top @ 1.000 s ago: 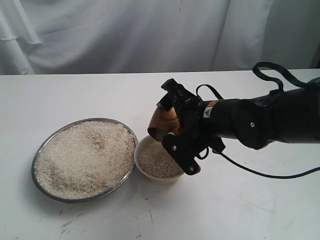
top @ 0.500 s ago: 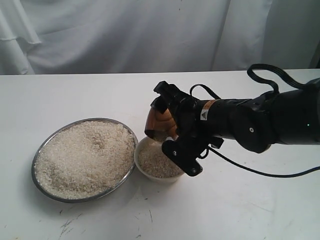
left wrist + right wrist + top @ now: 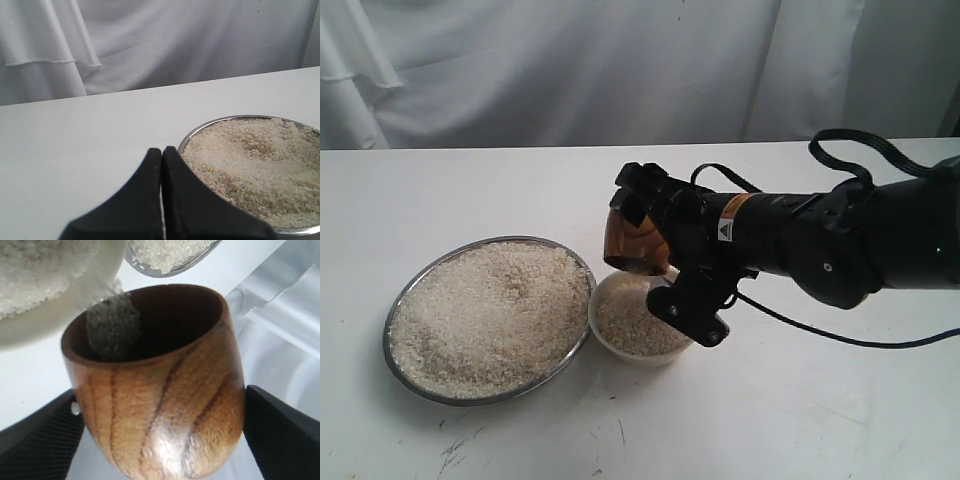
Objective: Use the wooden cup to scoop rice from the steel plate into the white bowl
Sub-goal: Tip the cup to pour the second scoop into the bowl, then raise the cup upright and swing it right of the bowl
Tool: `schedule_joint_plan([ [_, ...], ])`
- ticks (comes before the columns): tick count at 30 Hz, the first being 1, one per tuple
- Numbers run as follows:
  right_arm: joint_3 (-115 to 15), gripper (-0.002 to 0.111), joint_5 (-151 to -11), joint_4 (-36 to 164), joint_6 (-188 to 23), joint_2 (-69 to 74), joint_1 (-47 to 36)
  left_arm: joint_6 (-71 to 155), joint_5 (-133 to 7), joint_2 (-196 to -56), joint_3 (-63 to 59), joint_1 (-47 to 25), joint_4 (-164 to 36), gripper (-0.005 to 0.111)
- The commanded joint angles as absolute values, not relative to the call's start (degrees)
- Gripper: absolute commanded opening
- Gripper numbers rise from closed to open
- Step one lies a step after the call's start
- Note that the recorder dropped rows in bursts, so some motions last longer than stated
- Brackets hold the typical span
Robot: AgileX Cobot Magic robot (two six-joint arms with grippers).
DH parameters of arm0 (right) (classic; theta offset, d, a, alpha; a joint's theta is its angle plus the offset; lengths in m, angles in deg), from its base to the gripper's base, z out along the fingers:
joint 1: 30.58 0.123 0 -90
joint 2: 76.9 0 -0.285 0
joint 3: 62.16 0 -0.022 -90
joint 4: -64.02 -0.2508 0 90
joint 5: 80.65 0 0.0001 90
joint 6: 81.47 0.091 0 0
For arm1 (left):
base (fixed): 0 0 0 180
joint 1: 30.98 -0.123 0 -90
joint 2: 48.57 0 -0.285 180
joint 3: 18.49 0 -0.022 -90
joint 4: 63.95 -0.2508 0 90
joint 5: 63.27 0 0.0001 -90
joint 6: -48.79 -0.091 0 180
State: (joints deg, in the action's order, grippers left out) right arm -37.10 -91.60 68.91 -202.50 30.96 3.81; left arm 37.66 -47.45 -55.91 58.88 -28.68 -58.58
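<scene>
My right gripper (image 3: 658,255) is shut on the wooden cup (image 3: 638,243), holding it tipped mouth-down over the far left rim of the white bowl (image 3: 620,352). The right wrist view shows the cup (image 3: 165,405) between both fingers (image 3: 45,435), with a clump of rice (image 3: 114,327) sliding at its lip towards the bowl (image 3: 65,305). The bowl holds rice (image 3: 635,320). To its left, the steel plate (image 3: 386,335) is heaped with rice (image 3: 490,315). My left gripper (image 3: 162,150) is shut on nothing beside the plate's rim (image 3: 200,131); the exterior view does not show it.
Everything stands on a white table (image 3: 800,420) with a white curtain (image 3: 570,70) hanging behind it. A black cable (image 3: 860,345) loops from the right arm over the table at the right. Plate and bowl stand almost touching.
My right gripper has shifted a little to the left and turned, tipping the cup's mouth further down over the bowl. Plate and bowl have not moved.
</scene>
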Motion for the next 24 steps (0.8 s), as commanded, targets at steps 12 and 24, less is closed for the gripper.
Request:
schedule_joint_plan([
  [12, -33.7, 0.000, -97.2, 74.2, -202.7, 26.5, 4.0, 38.0, -48.0, -56.4, 58.7, -28.3, -58.5, 0.000],
  [24, -32.9, 0.000, -98.3, 42.1, -195.8, 26.1, 3.3, 37.8, -48.0, -56.4, 58.7, -28.3, -58.5, 0.000],
])
